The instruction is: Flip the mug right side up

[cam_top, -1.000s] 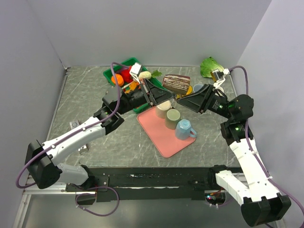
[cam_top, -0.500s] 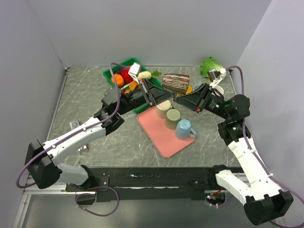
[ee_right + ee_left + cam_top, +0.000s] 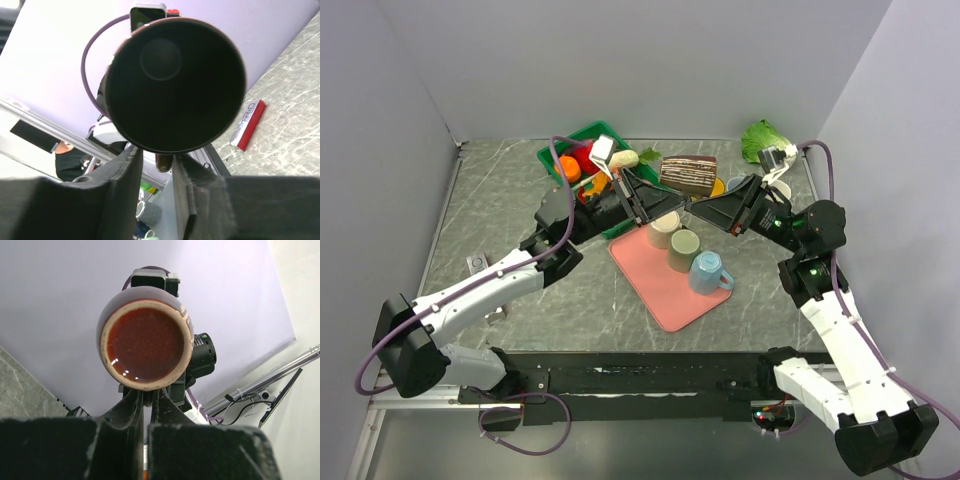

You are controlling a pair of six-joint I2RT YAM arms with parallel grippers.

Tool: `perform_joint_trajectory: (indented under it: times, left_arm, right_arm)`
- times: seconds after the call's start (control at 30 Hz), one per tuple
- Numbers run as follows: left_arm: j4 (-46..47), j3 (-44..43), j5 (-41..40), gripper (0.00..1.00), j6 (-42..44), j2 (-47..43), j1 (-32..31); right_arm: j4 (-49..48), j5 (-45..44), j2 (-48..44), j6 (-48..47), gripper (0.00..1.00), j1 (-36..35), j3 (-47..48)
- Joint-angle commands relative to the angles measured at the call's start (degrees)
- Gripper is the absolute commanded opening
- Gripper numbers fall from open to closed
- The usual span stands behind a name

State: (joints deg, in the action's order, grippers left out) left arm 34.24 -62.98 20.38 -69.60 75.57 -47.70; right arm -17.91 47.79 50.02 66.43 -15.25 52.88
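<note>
A dark mug with a red-brown base (image 3: pixel 146 342) hangs on its side in the air between my two grippers, above the far end of the pink tray (image 3: pixel 665 290). The left wrist view looks at its base; the right wrist view looks into its dark mouth (image 3: pixel 175 82). My left gripper (image 3: pixel 672 203) (image 3: pixel 146 396) is shut on the mug's handle from below. My right gripper (image 3: pixel 698 207) (image 3: pixel 158 156) straddles the same handle (image 3: pixel 164 162) from the opposite side. Its fingers stand a little apart, with a gap on one side of the handle.
On the tray stand a beige mug (image 3: pixel 663 230), an olive mug (image 3: pixel 683 250) and a blue mug (image 3: pixel 708 272). Behind are a green basket (image 3: pixel 565 150) of fruit, a yellow mug and lettuce (image 3: pixel 760 140). A red bar (image 3: pixel 247 125) lies on the table.
My right gripper has moved its fingers closer together. The left arm has barely moved.
</note>
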Motion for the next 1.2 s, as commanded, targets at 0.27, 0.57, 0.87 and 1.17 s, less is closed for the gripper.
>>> perform_joint_trajectory:
  times: [0.27,0.57,0.87,1.17]
  left_arm:
    - [-0.13,0.23,1.59,0.01,4.47,-2.01,-2.57]
    - [-6.90,-0.65,-0.25,0.37,9.22,-2.71,-2.83]
    - [-18.67,-2.67,-5.25,0.98,14.93,-2.79,-2.92]
    - [-33.43,-5.66,-13.43,0.96,20.99,-2.62,-2.92]
  right_arm:
    - [-0.37,-6.22,-0.89,0.63,0.00,-0.22,-0.59]
    - [9.64,-9.11,-1.94,-6.48,0.00,-0.22,2.92]
    - [29.73,-19.65,-2.56,-18.87,0.00,1.09,9.85]
    - [49.62,-36.68,-0.46,-35.64,0.00,8.82,18.03]
